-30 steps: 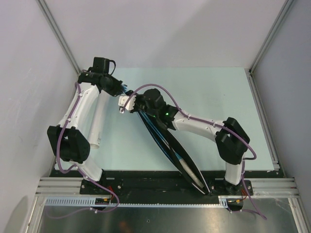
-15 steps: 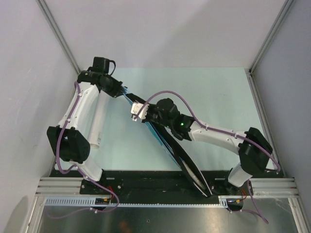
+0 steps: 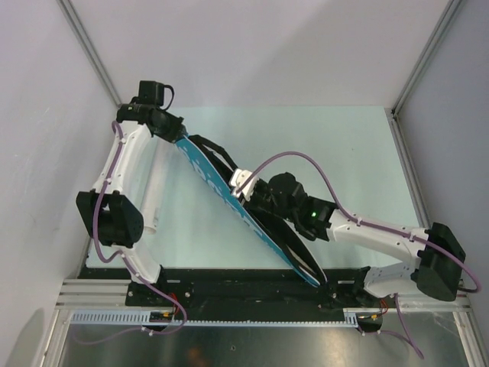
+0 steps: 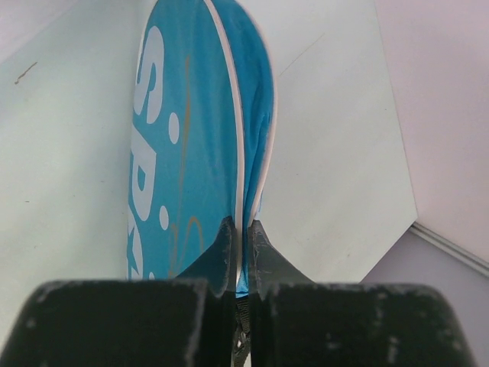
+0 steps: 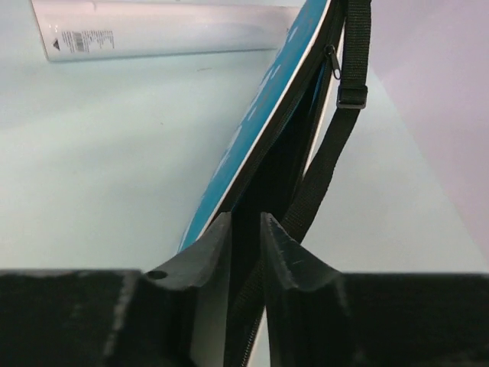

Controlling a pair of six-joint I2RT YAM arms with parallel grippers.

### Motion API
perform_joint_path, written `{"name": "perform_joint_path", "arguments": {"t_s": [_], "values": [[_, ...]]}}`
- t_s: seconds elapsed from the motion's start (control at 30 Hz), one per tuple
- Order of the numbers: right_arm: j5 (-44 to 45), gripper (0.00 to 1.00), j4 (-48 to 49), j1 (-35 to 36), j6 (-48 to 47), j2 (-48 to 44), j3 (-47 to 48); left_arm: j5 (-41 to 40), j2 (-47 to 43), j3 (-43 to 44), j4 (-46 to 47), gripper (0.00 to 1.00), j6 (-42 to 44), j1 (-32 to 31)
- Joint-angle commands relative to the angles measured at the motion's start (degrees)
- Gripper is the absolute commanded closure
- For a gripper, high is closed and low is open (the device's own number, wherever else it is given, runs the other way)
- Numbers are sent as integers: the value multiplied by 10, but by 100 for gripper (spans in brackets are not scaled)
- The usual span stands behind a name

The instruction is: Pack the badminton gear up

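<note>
Bag: blue bag point(image 3: 221, 195) stands on its long edge, slanting across the table point(image 3: 344, 153) from far left to the near edge.
Left claw point(image 4: 238, 229): clamped on the bag's far-end seam.
Right claw point(image 5: 244, 222): slightly open at the bag's opening at mid-length, holding nothing, beside the strap point(image 5: 340, 138).
Tube point(image 5: 176, 30): flat on the table, left of the bag.
Handling: judged light, soft, prone to sag; hold by the edging.
</note>
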Motion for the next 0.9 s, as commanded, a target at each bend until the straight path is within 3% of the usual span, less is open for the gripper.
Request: {"name": "perform_joint_path", "arguments": {"t_s": [0.0, 0.03, 0.1, 0.2, 0.23, 0.27, 0.37, 0.7, 0.87], "values": [[-47, 71, -12, -30, 248, 27, 66, 30, 7, 30, 6, 100, 19, -3], [-46, 69, -20, -39, 332, 40, 97, 49, 9, 33, 6, 100, 33, -3], [-135, 66, -47, -80, 382, 78, 144, 71, 13, 37, 8, 100, 73, -3], [-198, 50, -59, -147, 489, 111, 176, 92, 18, 44, 10, 100, 127, -4], [-300, 45, -46, -173, 511, 120, 179, 94, 19, 43, 11, 100, 141, -3], [-340, 42, -19, -211, 544, 131, 180, 94, 18, 42, 11, 100, 146, -3], [-353, 35, -34, -226, 519, 142, 180, 103, 15, 37, 13, 100, 157, -4], [-422, 38, -2, -258, 579, 202, 181, 111, 3, 26, 20, 100, 164, -5], [-428, 48, 10, -259, 585, 224, 180, 111, 1, 22, 20, 100, 159, -7]]}}
